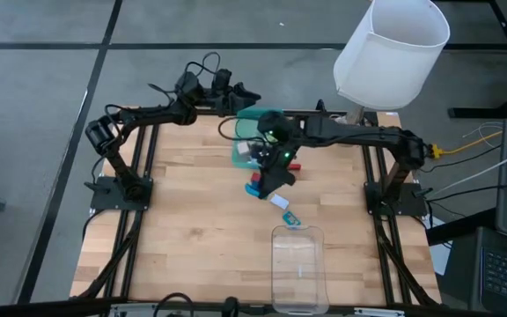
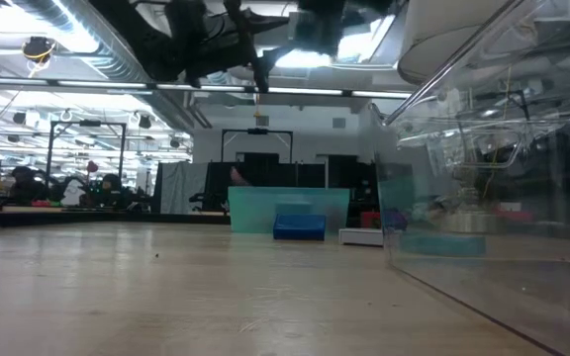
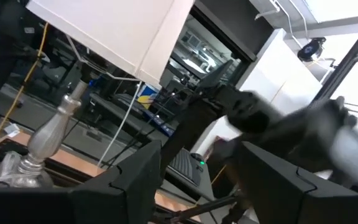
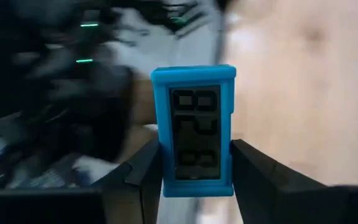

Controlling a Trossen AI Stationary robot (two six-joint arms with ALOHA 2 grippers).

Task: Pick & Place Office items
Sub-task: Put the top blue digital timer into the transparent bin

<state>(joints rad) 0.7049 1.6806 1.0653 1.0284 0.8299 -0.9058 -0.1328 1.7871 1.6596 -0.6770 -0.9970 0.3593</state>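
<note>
My right gripper (image 4: 195, 163) is shut on a blue rectangular office item (image 4: 194, 118) with a dark recessed face. In the high view it hovers near the table's middle (image 1: 269, 174), by the green tray (image 1: 246, 148). Loose office items lie close by on the wood: a red piece (image 1: 296, 165), a white piece (image 1: 278, 201) and a teal one (image 1: 290, 217). My left gripper (image 3: 197, 171) is open and holds nothing, raised over the table's far edge (image 1: 238, 94). My right gripper pinches the blue item between its two fingers by its two long sides (image 4: 229, 158), near the end closest to the wrist. Most of the item sticks out beyond the fingertips (image 4: 248, 163). It is lifted clear of the table.
A clear plastic tray (image 1: 297, 264) stands at the near edge, right of centre, and fills the right of the low view (image 2: 503, 198). A white lamp shade (image 1: 393, 48) on a metal stand rises at the far right corner. A blue piece (image 2: 299, 226) lies before the green tray.
</note>
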